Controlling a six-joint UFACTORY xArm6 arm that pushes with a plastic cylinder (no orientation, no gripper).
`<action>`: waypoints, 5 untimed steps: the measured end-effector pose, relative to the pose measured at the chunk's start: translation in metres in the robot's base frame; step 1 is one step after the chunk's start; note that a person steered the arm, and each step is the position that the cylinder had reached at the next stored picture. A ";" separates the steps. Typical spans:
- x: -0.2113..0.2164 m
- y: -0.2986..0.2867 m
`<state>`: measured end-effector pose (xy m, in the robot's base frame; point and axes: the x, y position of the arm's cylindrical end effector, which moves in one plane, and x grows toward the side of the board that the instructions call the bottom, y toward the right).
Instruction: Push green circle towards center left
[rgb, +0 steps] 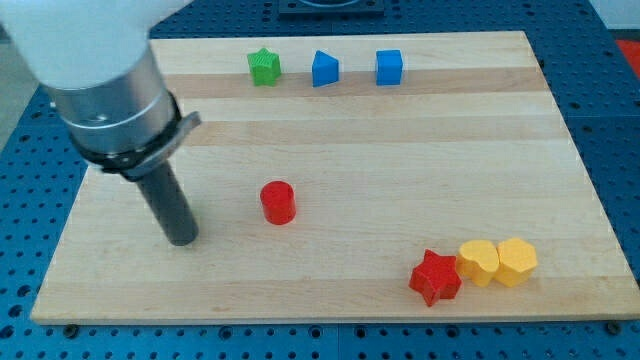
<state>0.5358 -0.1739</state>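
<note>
Green circle: it shows nowhere in the camera view, and I cannot tell where it lies.
My tip (183, 240): resting on the board at the view's left, a little below mid-height, touching no visible block.
Hold: the rod has nothing to open or close; it is a plain dark shaft and carries nothing.
Arm: one, its pale body and grey collar (120, 110) covering the board's upper-left corner.
Blocks counted: seven visible, namely one green, two blue, two red, two yellow.
Red cylinder (278, 202): one, the block nearest my tip, to its right in the view and slightly higher, with bare wood between them.
Green star (264, 67): one, at the view's top, leftmost of a row of three.
Blue blocks: two in that same top row, a pointed, house-like blue block (325, 69) in the middle and a blue cube (389, 67) at the right, all three apart from each other.
Red star (435, 277): one, near the view's bottom right, well apart from my tip.
Yellow blocks: two, a rounded, heart-like yellow block (478, 262) touching the red star's right side and a yellow hexagon (517, 261) pressed against that one.
Board (400, 150): one pale wooden board, lying on a blue perforated table (620, 100).
</note>
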 end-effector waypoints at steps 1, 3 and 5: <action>-0.015 -0.002; -0.037 -0.002; -0.038 -0.023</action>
